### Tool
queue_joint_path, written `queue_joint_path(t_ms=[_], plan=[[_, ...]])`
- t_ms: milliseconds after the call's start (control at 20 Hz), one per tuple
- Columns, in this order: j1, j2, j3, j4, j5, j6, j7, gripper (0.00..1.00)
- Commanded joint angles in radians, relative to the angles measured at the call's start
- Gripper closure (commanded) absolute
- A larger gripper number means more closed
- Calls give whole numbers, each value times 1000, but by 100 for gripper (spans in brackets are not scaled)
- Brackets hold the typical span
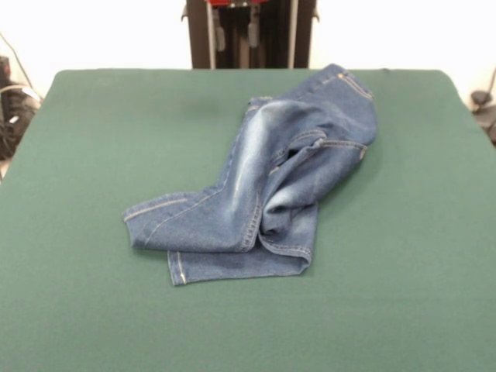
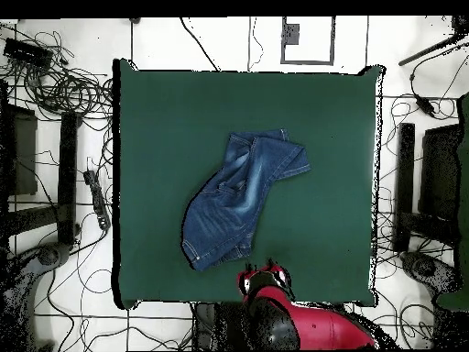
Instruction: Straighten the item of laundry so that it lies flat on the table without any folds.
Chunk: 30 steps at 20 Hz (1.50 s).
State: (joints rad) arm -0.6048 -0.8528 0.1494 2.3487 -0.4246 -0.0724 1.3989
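Green felt fills the foreground of the front view: the table (image 1: 85,310) stretches across nearly the whole picture, with rounded corners at its far side. Jeans (image 1: 267,186), small and blue denim, lie crumpled slightly past the middle of the table, running from about seven o'clock up toward one o'clock. At the lower end, two hemmed leg ends lie one over the other, the upper one pointing toward nine o'clock and the lower one peeking out beneath it. A pale, faded streak runs up the thigh. Toward one o'clock the cloth bunches into a raised mound with a deep fold down its middle, and the waistband reaches almost to the far edge of the table.

From overhead, the table (image 2: 156,119) appears as a large dark green rectangle. Jeans (image 2: 240,197) sit a little below its centre, slanting from seven o'clock to one o'clock, the legs folded together at the upper end and the wider waist end lower down. Just beside the waist end, at the table's six o'clock edge, sits the red and black arm (image 2: 307,325), with the gripper (image 2: 265,276) at its tip, apart from the cloth. Its fingers are spread wide. Cables (image 2: 64,92) lie tangled on the floor around the table.
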Motion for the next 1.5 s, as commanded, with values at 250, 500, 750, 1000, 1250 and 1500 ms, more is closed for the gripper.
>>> queue_joint_path(t_ms=[250,500,750,1000,1250,1500], plan=[[109,-31,-101,24,74,-54,254,0],[283,22,-269,-29,194,-97,300,0],[336,61,-302,-32,297,-137,325,0],[363,82,-323,-18,380,-172,339,0],[369,92,-318,-10,449,-191,343,0],[346,87,-278,17,480,-206,356,0]])
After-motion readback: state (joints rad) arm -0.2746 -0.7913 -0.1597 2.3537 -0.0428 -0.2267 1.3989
